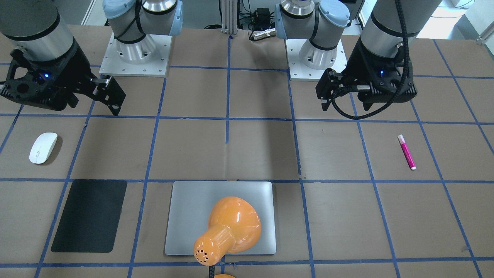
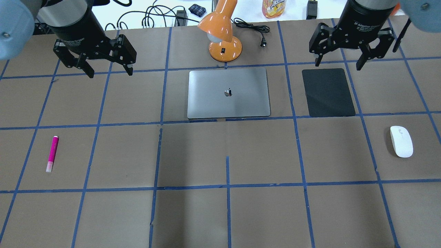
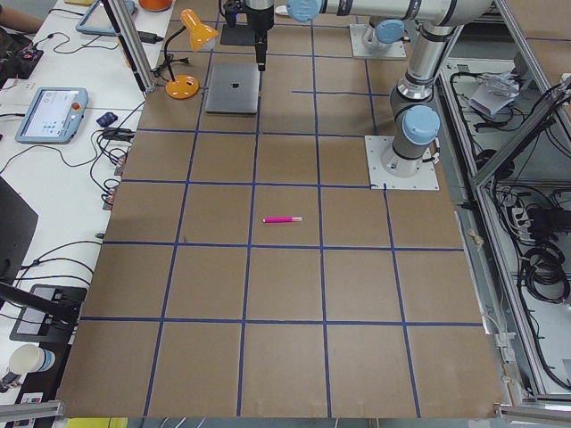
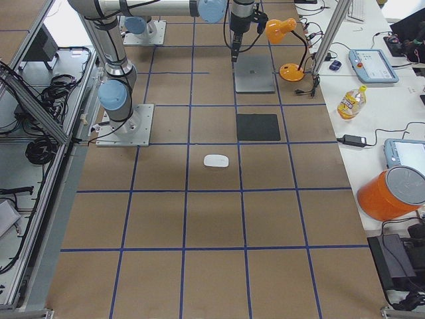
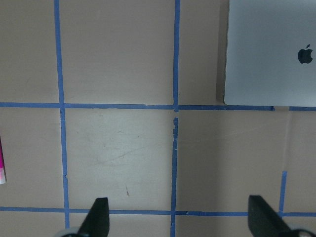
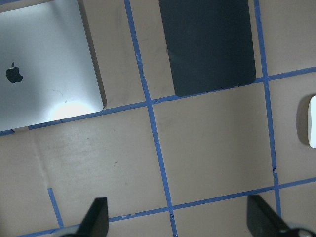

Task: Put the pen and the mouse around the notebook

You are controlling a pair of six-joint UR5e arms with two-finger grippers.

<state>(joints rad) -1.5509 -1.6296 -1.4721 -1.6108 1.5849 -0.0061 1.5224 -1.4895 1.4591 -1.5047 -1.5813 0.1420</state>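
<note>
The silver-grey notebook (image 2: 228, 93) lies flat at the far middle of the table, partly hidden by the lamp in the front-facing view (image 1: 185, 216). The magenta pen (image 2: 52, 153) lies on the left side, well nearer than my left gripper (image 2: 109, 69), which hangs open and empty high over the table. The white mouse (image 2: 401, 141) rests on the right side, nearer than my right gripper (image 2: 338, 62), also open and empty. The left wrist view catches the pen (image 5: 2, 168) at its left edge and the notebook (image 5: 271, 49). The right wrist view shows the notebook (image 6: 44, 69) and the mouse (image 6: 312, 121) at its right edge.
A matte black pad (image 2: 328, 92) lies right of the notebook. An orange desk lamp (image 2: 224, 34) stands just beyond the notebook, its cord trailing right. Blue tape lines grid the brown table. Cables, a bottle and tablets sit beyond the far edge.
</note>
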